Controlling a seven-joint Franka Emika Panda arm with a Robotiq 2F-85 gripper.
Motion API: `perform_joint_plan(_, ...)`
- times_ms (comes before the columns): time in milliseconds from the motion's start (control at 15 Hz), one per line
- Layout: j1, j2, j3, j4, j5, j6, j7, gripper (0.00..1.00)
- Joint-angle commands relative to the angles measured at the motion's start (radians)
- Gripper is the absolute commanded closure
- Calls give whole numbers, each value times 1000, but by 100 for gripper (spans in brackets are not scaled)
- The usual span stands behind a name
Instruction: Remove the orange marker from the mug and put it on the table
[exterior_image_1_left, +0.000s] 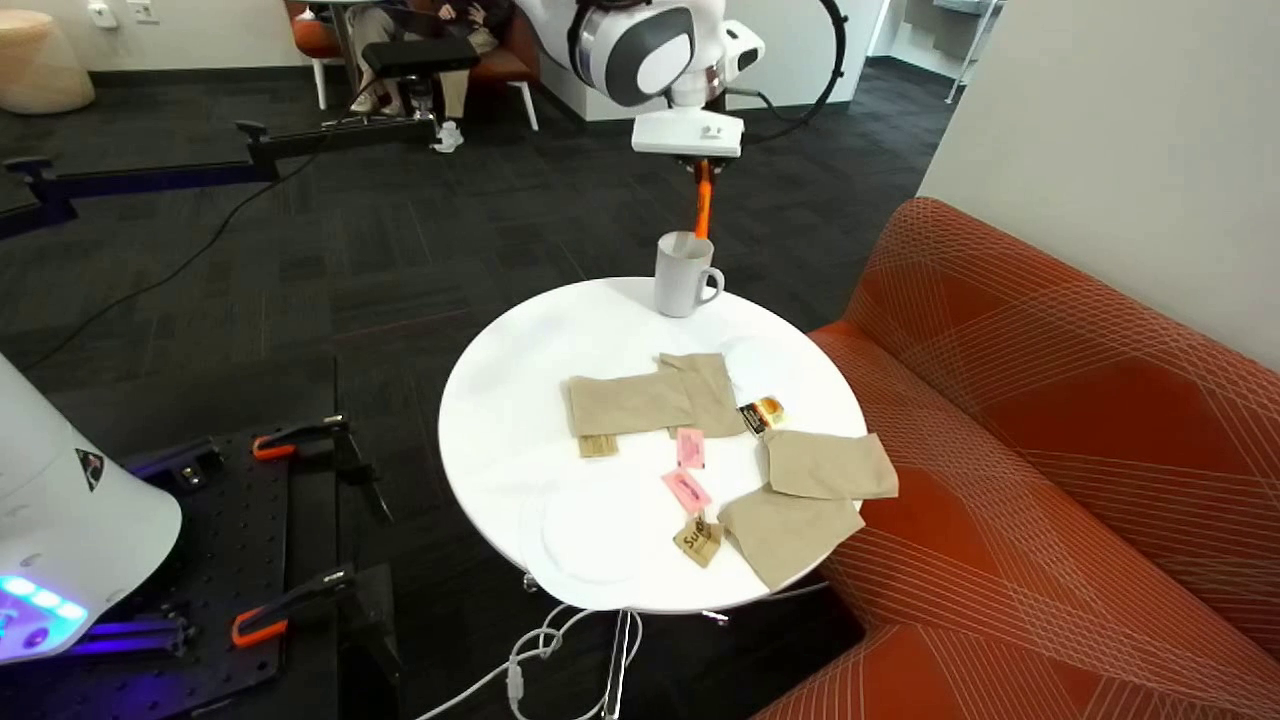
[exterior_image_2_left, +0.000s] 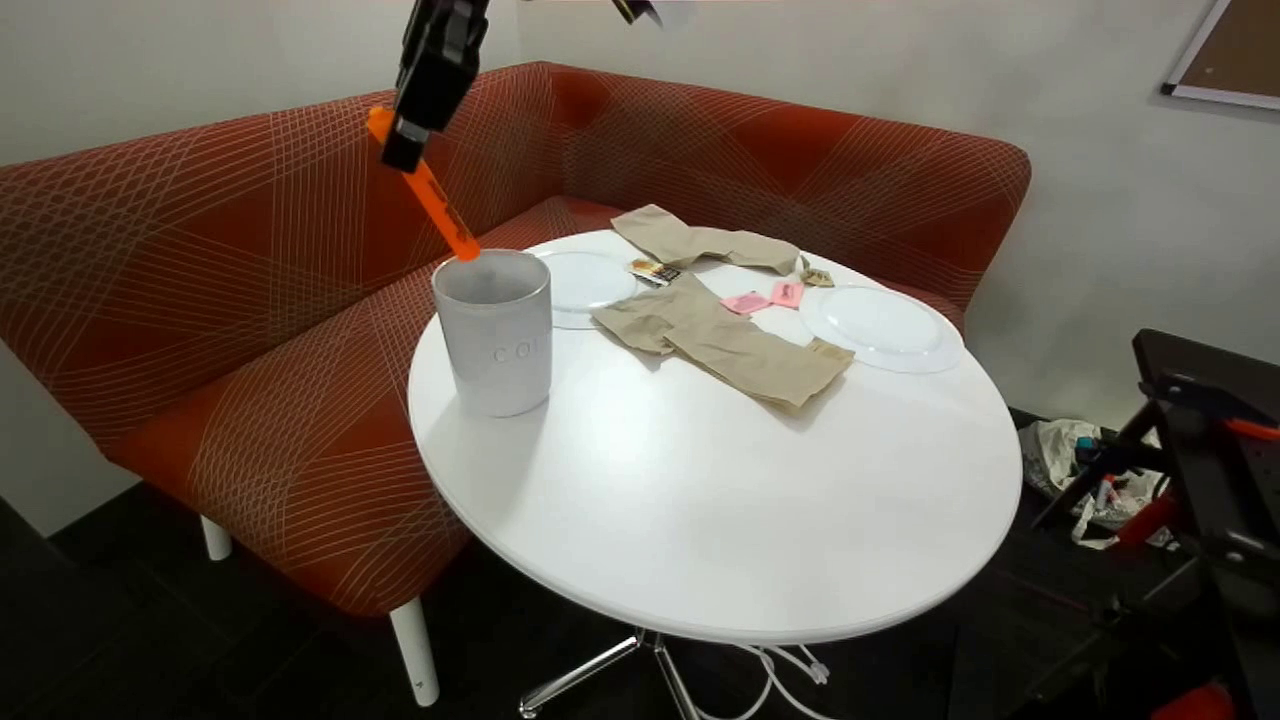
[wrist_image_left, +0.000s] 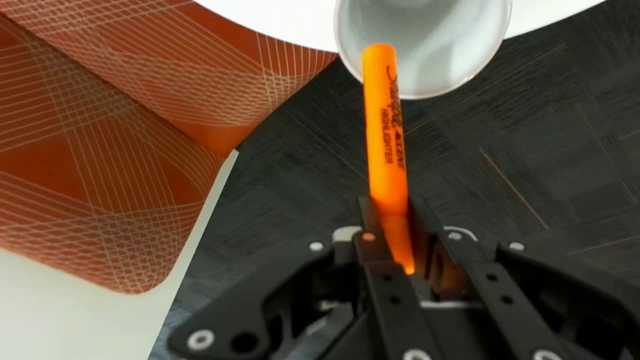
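Observation:
The orange marker (exterior_image_1_left: 703, 208) is held tilted above the mug, and it also shows in an exterior view (exterior_image_2_left: 438, 208) and in the wrist view (wrist_image_left: 385, 135). My gripper (wrist_image_left: 391, 204) is shut on its upper part; the gripper also shows in both exterior views (exterior_image_1_left: 705, 172) (exterior_image_2_left: 405, 150). The marker's lower end is at the mug's rim; I cannot tell whether it is slightly inside. The white mug (exterior_image_2_left: 500, 350) stands upright near the edge of the round white table (exterior_image_2_left: 700, 500); the mug's inside shows in the wrist view (wrist_image_left: 450, 60).
Tan napkins (exterior_image_1_left: 630, 403) (exterior_image_1_left: 830, 465), pink packets (exterior_image_1_left: 690, 447) and brown packets (exterior_image_1_left: 698, 540) lie on the table. Clear plates (exterior_image_2_left: 880, 325) (exterior_image_2_left: 585, 285) sit near its rim. An orange-red sofa (exterior_image_1_left: 960, 480) borders the table. A white cable (exterior_image_1_left: 540, 640) runs below.

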Motion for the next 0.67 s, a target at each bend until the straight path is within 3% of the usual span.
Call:
perform_joint_plan(0,-41,-119,49,-119,6,92,8,95)
perform_joint_plan(200,-68,-197,87,-184,19,139,6,95)
perform_joint_plan(600,-84,-436,63,-392,37,102,32,95)
